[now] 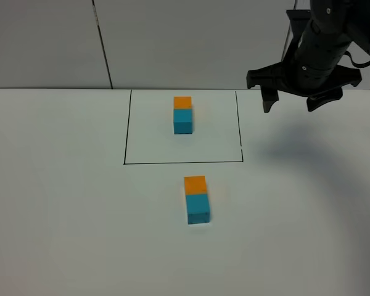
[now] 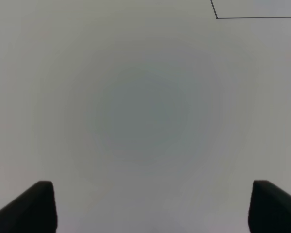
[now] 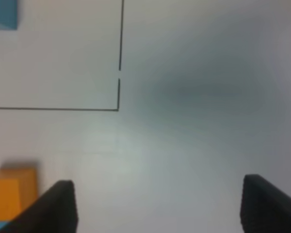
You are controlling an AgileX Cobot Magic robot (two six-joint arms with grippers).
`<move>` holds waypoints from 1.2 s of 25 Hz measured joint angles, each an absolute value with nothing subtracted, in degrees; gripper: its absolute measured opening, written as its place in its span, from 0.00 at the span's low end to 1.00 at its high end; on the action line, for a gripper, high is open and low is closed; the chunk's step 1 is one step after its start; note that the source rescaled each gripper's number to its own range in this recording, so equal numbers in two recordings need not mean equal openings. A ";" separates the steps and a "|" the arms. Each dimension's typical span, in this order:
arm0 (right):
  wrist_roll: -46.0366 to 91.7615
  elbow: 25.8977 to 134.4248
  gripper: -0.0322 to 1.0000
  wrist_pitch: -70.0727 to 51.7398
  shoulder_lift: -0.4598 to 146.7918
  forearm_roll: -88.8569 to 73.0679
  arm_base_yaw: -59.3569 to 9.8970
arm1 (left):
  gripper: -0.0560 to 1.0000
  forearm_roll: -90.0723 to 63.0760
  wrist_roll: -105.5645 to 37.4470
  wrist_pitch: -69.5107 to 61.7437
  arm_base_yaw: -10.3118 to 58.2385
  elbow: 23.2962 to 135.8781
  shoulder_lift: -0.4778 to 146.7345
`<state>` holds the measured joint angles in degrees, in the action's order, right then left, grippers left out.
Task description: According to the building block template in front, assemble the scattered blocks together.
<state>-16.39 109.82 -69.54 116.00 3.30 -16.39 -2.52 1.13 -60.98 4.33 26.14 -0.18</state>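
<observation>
The building block template [image 1: 182,112], an orange cube joined to a teal-blue one, sits inside a thin black rectangle [image 1: 124,135]. In front of the frame lie the scattered blocks, orange [image 1: 195,184] touching teal-blue [image 1: 198,208] in a row. My right gripper [image 1: 290,103] hangs high at the back right, well away from them, open and holding nothing. In the right wrist view the gripper [image 3: 160,206] has its fingers wide apart, with the orange block [image 3: 12,194] off to one side. The left gripper [image 2: 153,208] is open over bare table, and the high view does not show it.
The white table [image 1: 61,216] meets a grey wall at the back. The right arm's shadow [image 1: 296,148] falls right of the rectangle. The rectangle's corner [image 2: 217,18] shows in the left wrist view, and another corner [image 3: 118,109] shows in the right wrist view.
</observation>
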 joint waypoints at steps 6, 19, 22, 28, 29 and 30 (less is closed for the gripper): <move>-13.33 103.13 0.78 -69.60 111.83 2.87 -11.99 | 0.97 -2.52 1.13 -60.98 4.33 26.14 -0.18; -6.85 85.32 0.74 -69.55 97.75 2.69 -2.02 | 0.97 -2.52 1.13 -60.98 4.33 26.14 -0.18; -6.70 79.99 0.72 -69.15 93.59 2.75 -0.86 | 0.97 -2.52 1.18 -60.98 4.33 26.14 -0.18; -6.70 68.77 0.70 -67.46 83.78 2.63 -0.55 | 0.97 -2.52 1.18 -60.98 4.33 26.14 -0.18; -6.84 66.94 0.70 -66.98 81.76 2.63 -0.55 | 0.97 -2.52 1.18 -60.98 4.33 26.14 -0.18; -6.89 64.59 0.70 -66.11 79.61 2.63 -0.55 | 0.97 -2.52 1.18 -60.98 4.33 26.14 -0.18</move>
<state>-6.89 64.59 -66.11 79.61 2.63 -0.55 -2.52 1.18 -60.98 4.33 26.14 -0.18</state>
